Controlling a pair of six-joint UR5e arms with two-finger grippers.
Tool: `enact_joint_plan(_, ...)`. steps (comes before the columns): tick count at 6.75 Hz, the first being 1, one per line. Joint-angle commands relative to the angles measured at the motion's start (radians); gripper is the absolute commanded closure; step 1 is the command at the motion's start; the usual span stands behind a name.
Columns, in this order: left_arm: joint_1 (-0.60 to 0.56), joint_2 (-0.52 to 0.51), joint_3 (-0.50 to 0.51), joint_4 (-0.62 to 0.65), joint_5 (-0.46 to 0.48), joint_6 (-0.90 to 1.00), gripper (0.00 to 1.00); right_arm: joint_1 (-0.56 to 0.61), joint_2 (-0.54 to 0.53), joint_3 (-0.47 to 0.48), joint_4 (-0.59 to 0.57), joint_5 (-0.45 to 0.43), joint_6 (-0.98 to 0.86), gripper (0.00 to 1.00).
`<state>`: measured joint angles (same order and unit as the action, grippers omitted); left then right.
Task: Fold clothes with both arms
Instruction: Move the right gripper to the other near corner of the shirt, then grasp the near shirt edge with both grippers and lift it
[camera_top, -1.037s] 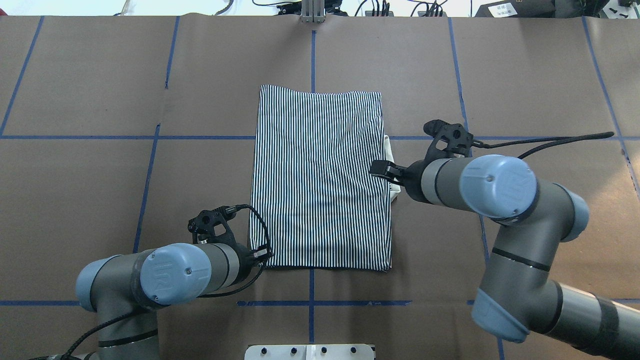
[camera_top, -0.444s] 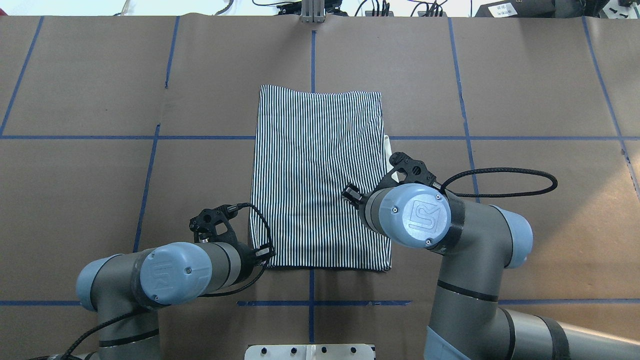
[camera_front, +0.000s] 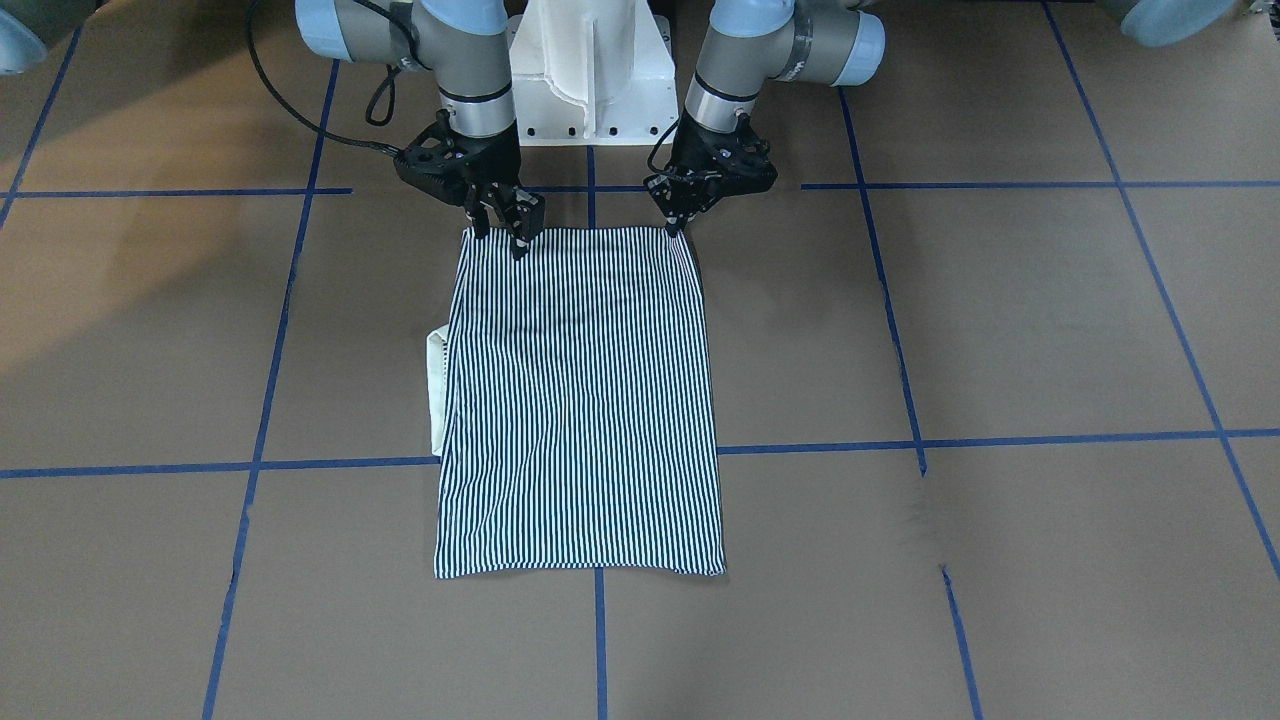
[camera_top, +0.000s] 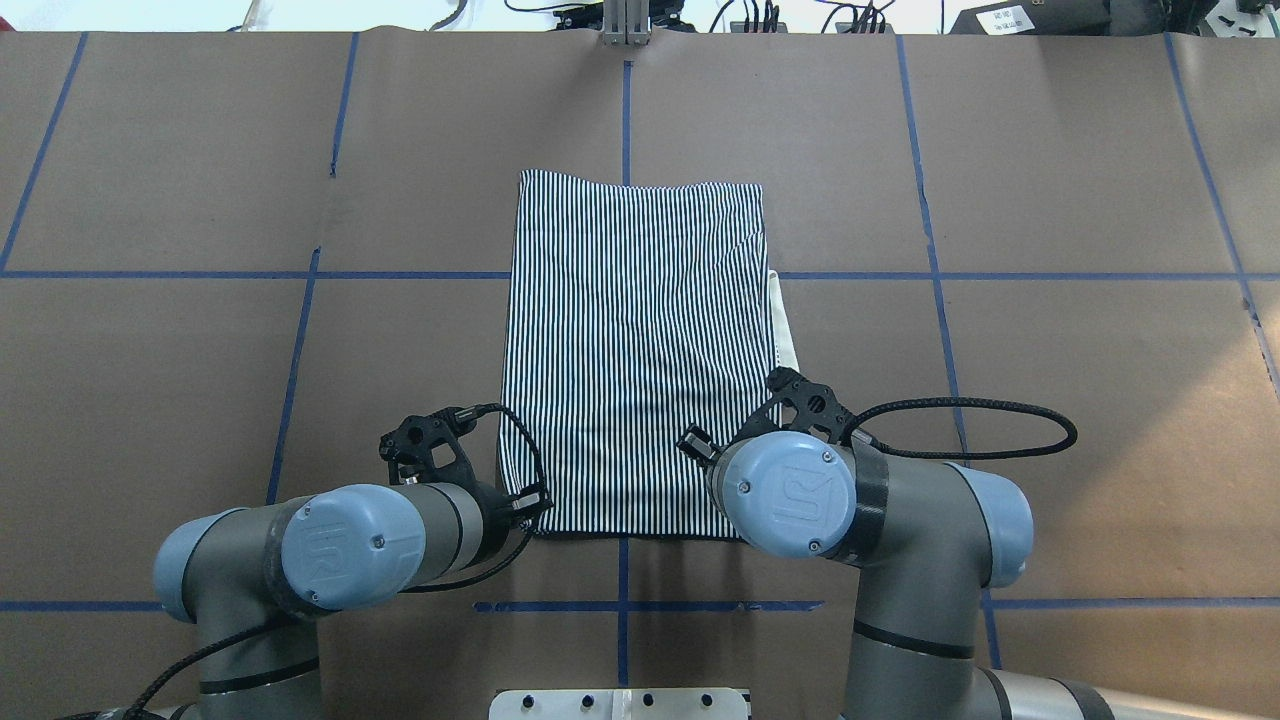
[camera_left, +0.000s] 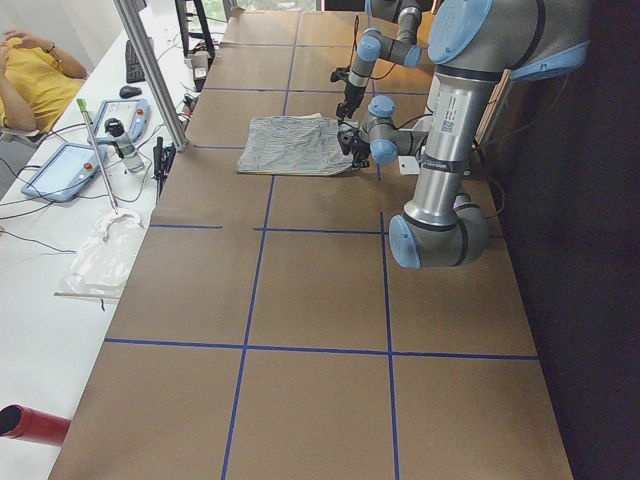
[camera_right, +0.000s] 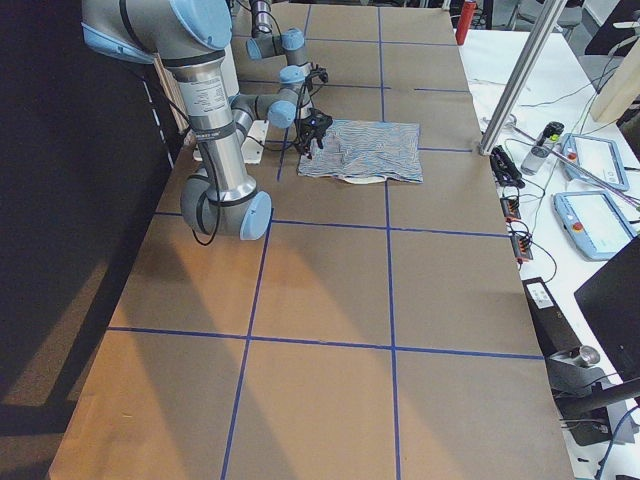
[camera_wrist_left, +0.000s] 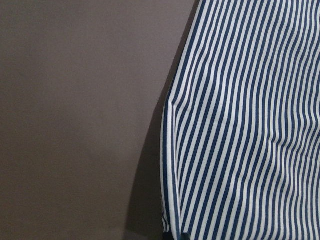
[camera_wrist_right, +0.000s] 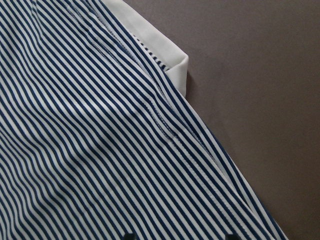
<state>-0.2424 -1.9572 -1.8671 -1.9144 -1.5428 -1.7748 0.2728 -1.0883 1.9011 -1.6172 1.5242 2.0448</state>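
The only writing that can be read is the UR mark moulded into the light-blue joint caps, one on the right arm (camera_top: 790, 490) and one on the left arm (camera_top: 325, 545); a small printed label on the left arm's tube in the left side view is too small to make out. The polo shirt (camera_front: 580, 400) lies flat on the brown worktop (camera_front: 1000, 330) as a folded striped rectangle, its short edge just in front of the white pedestal base (camera_front: 590, 60) and its length running away from that base. The left end effector (camera_front: 677, 222) points down at the shirt corner nearest the base on its own side, its fingers drawn narrow and seemingly pinched on the corner, though the fabric between them is hard to see. The right end effector (camera_front: 500, 228) stands over the other corner nearest the base with its fingers partly open, tips at the cloth and gripping nothing. The cream collar (camera_front: 436, 390) pokes out of the shirt's long edge on the right arm's side, farther from the base than that end effector.
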Motion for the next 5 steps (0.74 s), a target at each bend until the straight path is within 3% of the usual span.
enact_joint_plan(1, 0.000, 0.000, -0.001, 0.000, 0.004, 0.000, 1.00, -0.015, 0.007, -0.045, -0.015, -0.018, 0.015, 0.36)
enact_joint_plan(5, 0.000, 0.000, -0.001, 0.000, 0.004, 0.000, 1.00, -0.029, 0.022, -0.085, -0.015, -0.022, 0.017, 0.40)
